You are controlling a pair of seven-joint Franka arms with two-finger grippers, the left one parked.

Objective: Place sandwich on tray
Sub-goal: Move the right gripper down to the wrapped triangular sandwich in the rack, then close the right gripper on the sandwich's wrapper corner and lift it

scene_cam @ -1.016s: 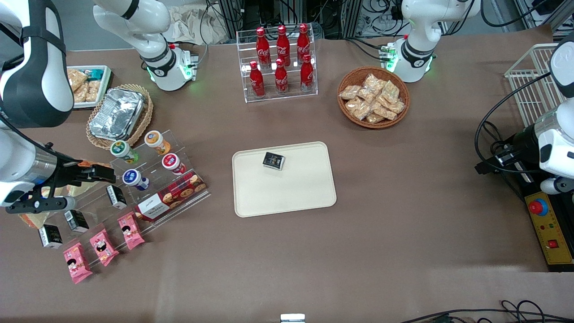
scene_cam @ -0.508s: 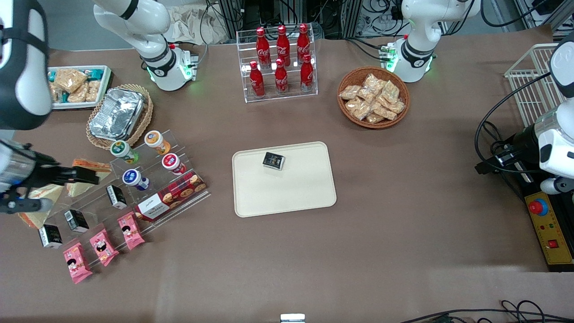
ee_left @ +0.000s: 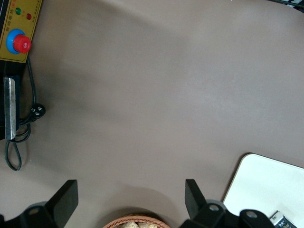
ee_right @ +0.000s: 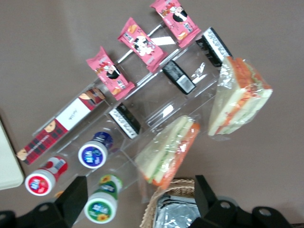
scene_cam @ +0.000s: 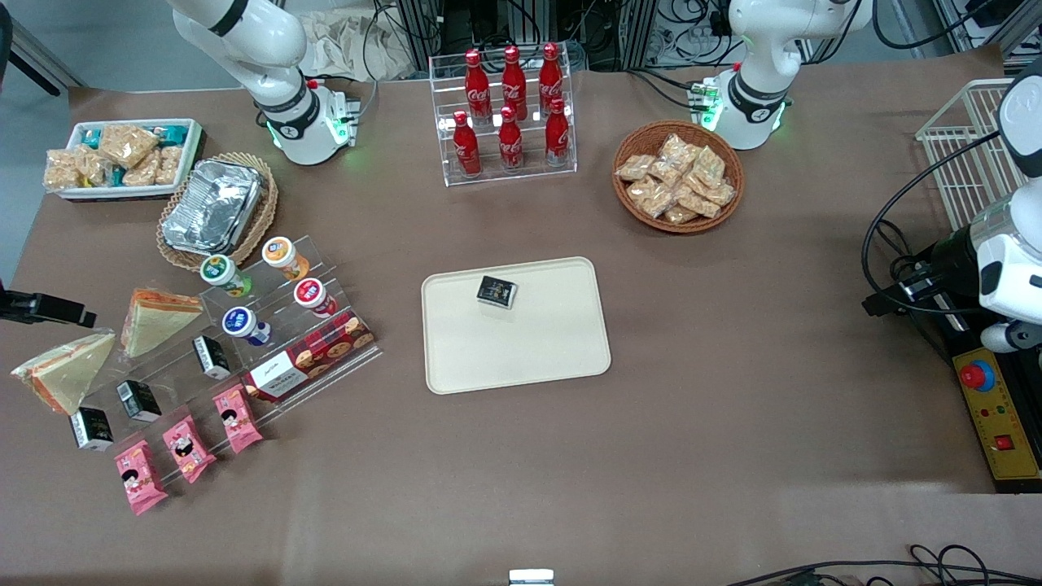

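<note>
Two clear-wrapped sandwich wedges lie at the working arm's end of the table. One sandwich [scene_cam: 155, 319] [ee_right: 168, 152] leans on the acrylic snack rack [scene_cam: 269, 342]. The other sandwich [scene_cam: 61, 370] [ee_right: 240, 97] lies on the table beside it, nearer the front camera. The cream tray [scene_cam: 521, 350] [ee_left: 270, 185] sits mid-table with a small black packet [scene_cam: 497, 291] on it. My gripper [ee_right: 140, 199] is open and empty, high above the sandwiches, rack and foil basket. In the front view only one black finger [scene_cam: 49, 310] shows at the edge.
A foil container in a wicker basket [scene_cam: 213, 207] and a white bin of snacks [scene_cam: 122, 159] stand farther from the camera than the rack. Cola bottles on a stand [scene_cam: 509, 110], a wicker basket of snack packets [scene_cam: 677, 175] and a wire basket [scene_cam: 969, 146] are also on the table.
My arm has drawn away toward the working arm's end, almost leaving the front view. Both sandwiches, partly covered before, now show fully and lie as they were.
</note>
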